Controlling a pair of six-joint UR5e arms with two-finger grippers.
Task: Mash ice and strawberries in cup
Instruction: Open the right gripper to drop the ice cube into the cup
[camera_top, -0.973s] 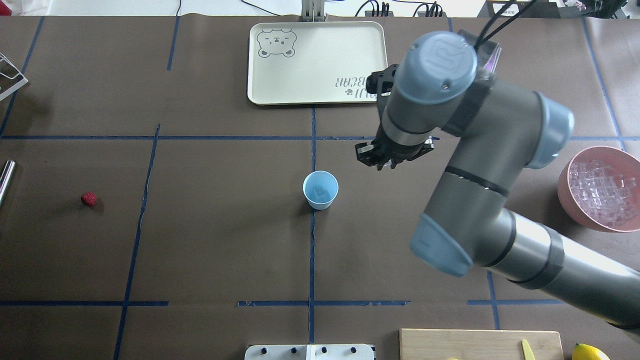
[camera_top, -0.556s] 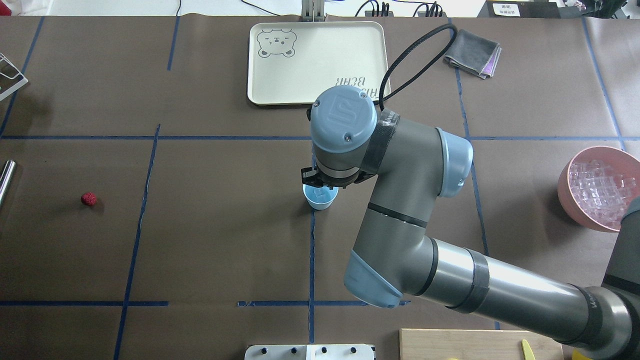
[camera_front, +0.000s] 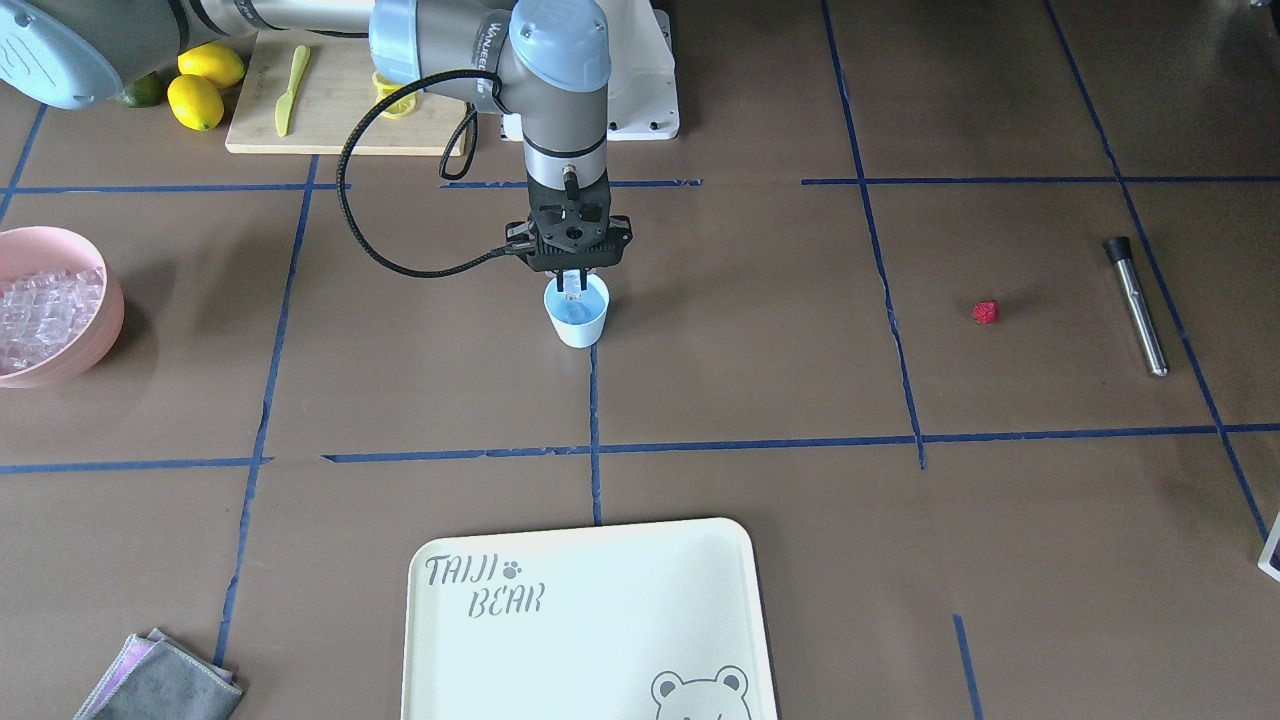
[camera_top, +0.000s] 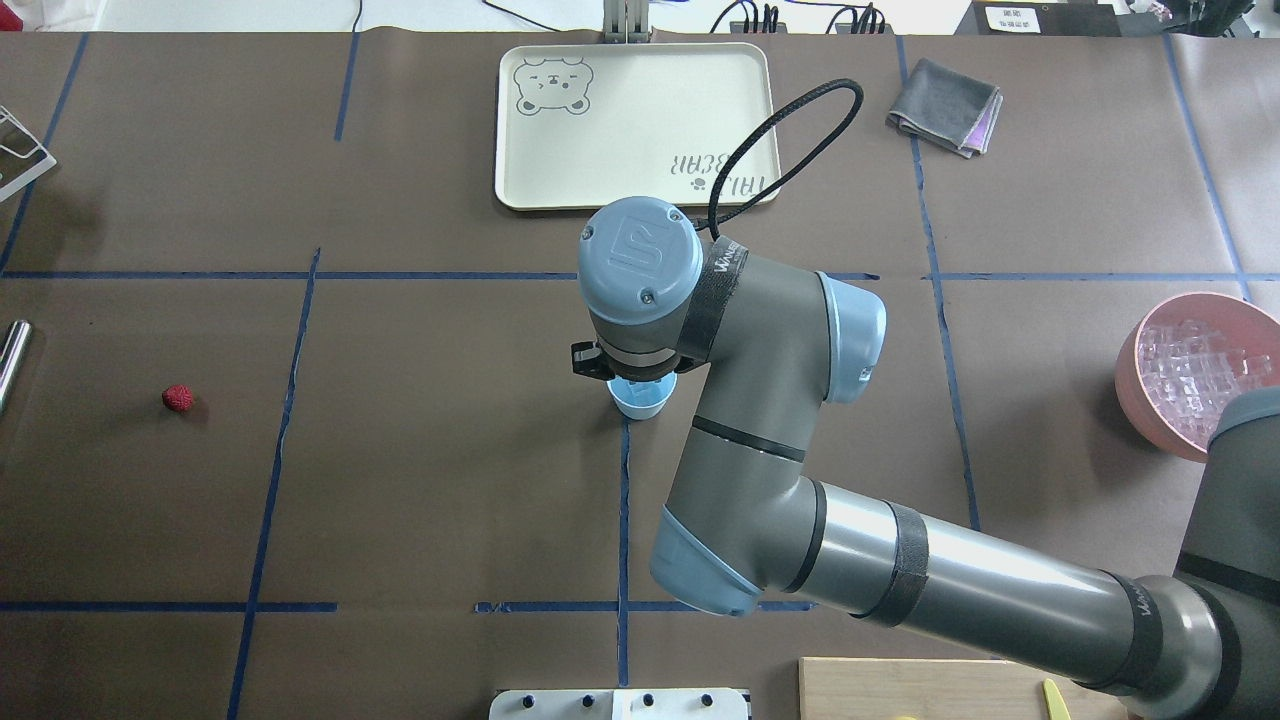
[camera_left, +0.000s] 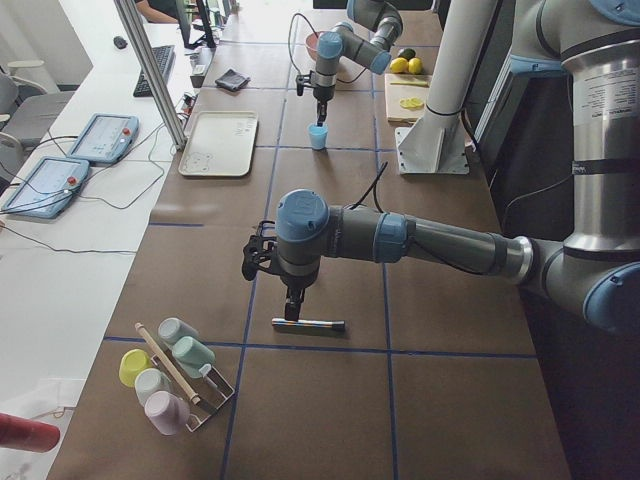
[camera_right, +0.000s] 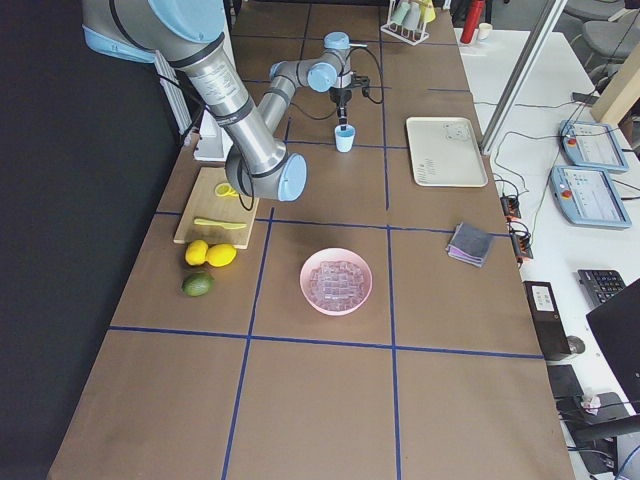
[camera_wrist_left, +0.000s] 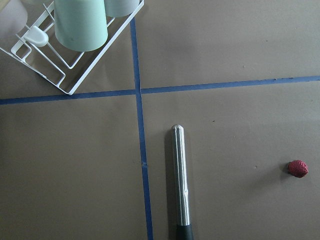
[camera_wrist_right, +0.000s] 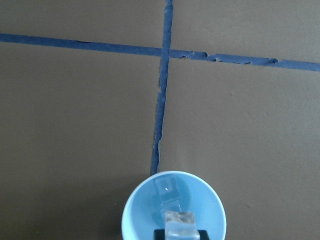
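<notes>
Over the cup (camera_front: 578, 325), my right gripper (camera_front: 572, 285) is clamped on an ice cube (camera_wrist_right: 180, 221); I should release low and centred so it drops beside the second cube (camera_wrist_right: 167, 189) lying inside.

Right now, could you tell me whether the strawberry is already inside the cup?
No, the strawberry lies on the table well away from the cup, beside the metal rod.

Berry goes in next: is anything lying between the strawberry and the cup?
Nothing visible lies on the mat between the strawberry and the cup, only blue tape lines. But the right gripper hangs directly over the cup's mouth, holding an ice cube, so the opening is blocked from above.
</notes>
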